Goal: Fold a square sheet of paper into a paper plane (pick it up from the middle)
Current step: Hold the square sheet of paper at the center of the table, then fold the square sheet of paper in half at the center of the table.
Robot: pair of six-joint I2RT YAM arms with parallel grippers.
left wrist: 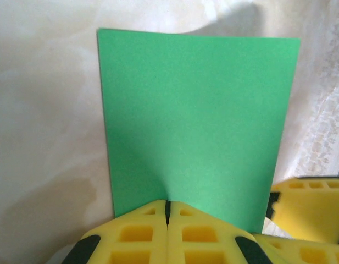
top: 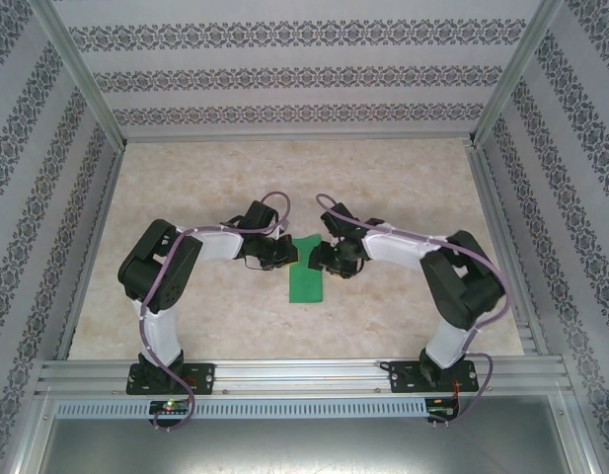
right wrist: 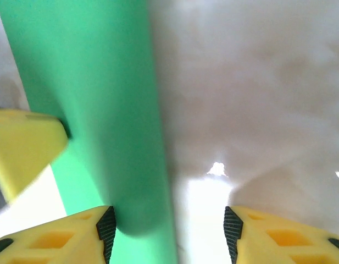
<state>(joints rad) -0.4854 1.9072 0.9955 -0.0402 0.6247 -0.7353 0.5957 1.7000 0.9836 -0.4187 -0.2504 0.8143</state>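
Thin, limp and quick to crease, the green paper sheet (top: 306,269), seemingly folded narrow, sits mid-table (top: 403,188) between the arms, one edge pinched in the closed left gripper (left wrist: 167,212), the right gripper (right wrist: 168,225) parted astride another edge, the surest hold.

Bright-green paper (top: 306,281), narrow smooth rectangle
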